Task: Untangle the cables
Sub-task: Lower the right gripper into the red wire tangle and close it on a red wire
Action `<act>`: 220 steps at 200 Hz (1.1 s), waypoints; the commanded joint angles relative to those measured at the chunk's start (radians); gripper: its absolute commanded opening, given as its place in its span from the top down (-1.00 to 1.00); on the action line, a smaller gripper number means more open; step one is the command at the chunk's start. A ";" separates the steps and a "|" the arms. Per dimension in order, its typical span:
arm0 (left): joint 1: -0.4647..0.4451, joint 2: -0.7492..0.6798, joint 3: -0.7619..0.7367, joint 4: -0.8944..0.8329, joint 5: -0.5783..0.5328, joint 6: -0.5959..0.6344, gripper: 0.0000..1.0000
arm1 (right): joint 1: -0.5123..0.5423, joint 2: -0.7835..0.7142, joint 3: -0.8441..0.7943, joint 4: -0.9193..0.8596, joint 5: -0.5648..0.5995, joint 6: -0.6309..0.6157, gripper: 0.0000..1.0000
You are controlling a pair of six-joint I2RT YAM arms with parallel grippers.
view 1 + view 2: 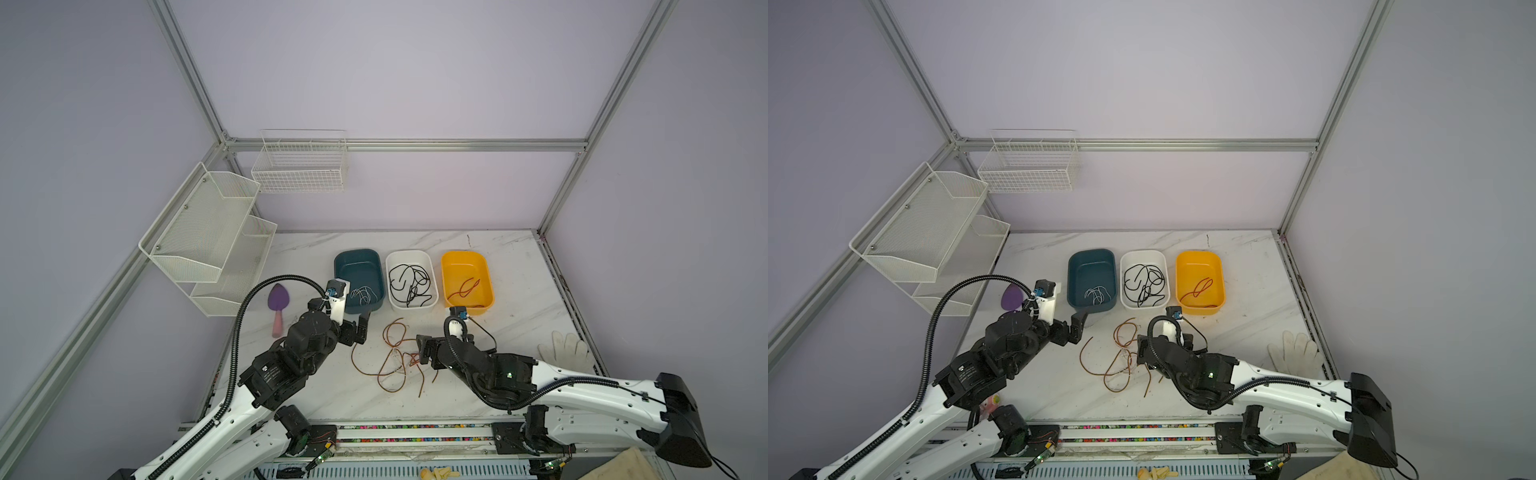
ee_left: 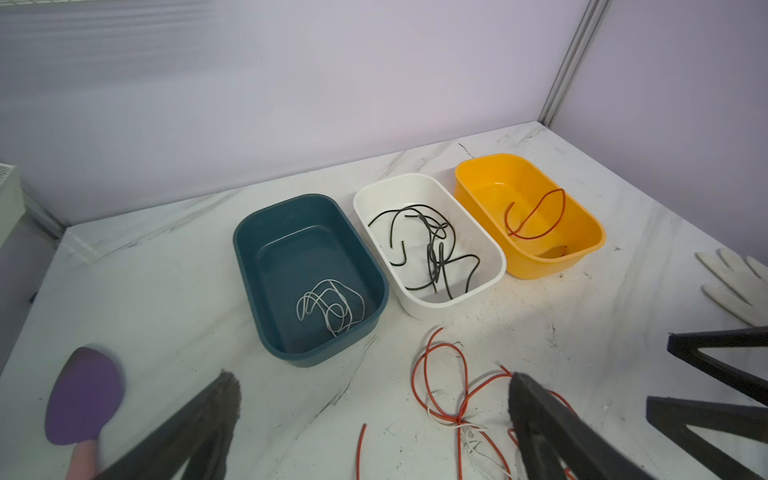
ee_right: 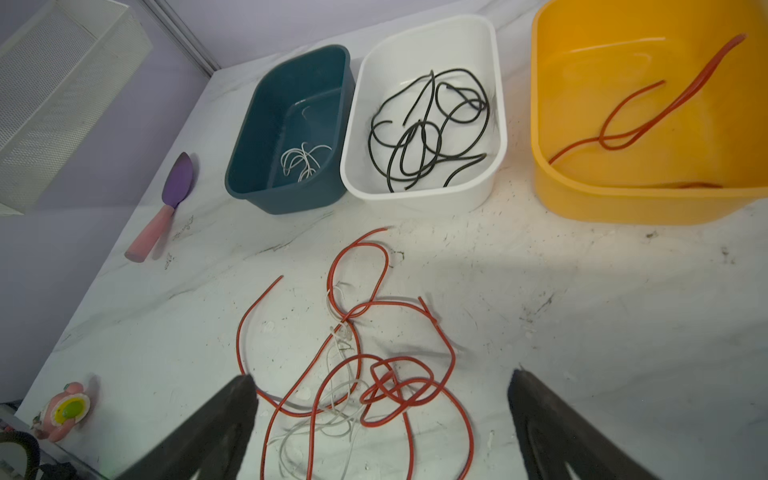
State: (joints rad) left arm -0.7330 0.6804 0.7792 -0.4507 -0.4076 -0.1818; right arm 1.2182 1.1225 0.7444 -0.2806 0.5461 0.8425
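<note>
- The right hand (image 3: pixel 380 378) has its fingers spread apart and clamps nothing. In the right wrist view, the tangle (image 3: pixel 365 374) of orange-red and thin white cables lies on the desk (image 1: pixel 519 291) beneath and between the fingers. The fingers do not touch the cables.
- The left hand (image 1: pixel 359 328) also has its fingers apart and clamps nothing. It sits left of the tangle, clear of the cables, just in front of the teal bin (image 3: pixel 286 199).
- In both top views the tangle lies between the two hands, in front of the bin row.
- A small pink toy (image 3: pixel 66 409) sits at the near left edge of the desk.
- A white glove (image 1: pixel 565 349) lies at the right desk edge, well apart from the tangle.
- A purple trowel (image 1: pixel 277 303) with a pink handle lies left of the teal bin.
- Three bins stand side by side behind the tangle:
- The teal bin holds one coiled white cable (image 3: pixel 303 160) at its near end.
- The white bin (image 3: pixel 415 195) holds looped black cables (image 3: pixel 428 133).
- The yellow bin (image 3: pixel 623 208) holds one orange-red cable (image 3: pixel 631 120), folded into a loop.
- A mesh rack (image 1: pixel 208 232) hangs on the left wall.
- A wire basket (image 1: pixel 299 166) hangs on the back wall.
</note>
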 commanded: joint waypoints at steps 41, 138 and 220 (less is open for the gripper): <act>0.006 0.023 -0.022 0.017 -0.038 0.059 -1.00 | 0.002 0.086 -0.090 0.200 -0.112 0.265 -0.91; 0.005 0.054 -0.007 -0.008 -0.016 0.056 -1.00 | 0.002 0.155 -0.179 0.285 -0.145 0.387 -0.56; 0.006 0.071 -0.006 -0.009 -0.010 0.059 -1.00 | 0.002 0.187 -0.211 0.367 -0.149 0.357 0.06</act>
State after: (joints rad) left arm -0.7330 0.7563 0.7788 -0.4801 -0.4225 -0.1375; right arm 1.2182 1.2907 0.5411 0.0540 0.3862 1.1946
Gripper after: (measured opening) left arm 0.999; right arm 0.491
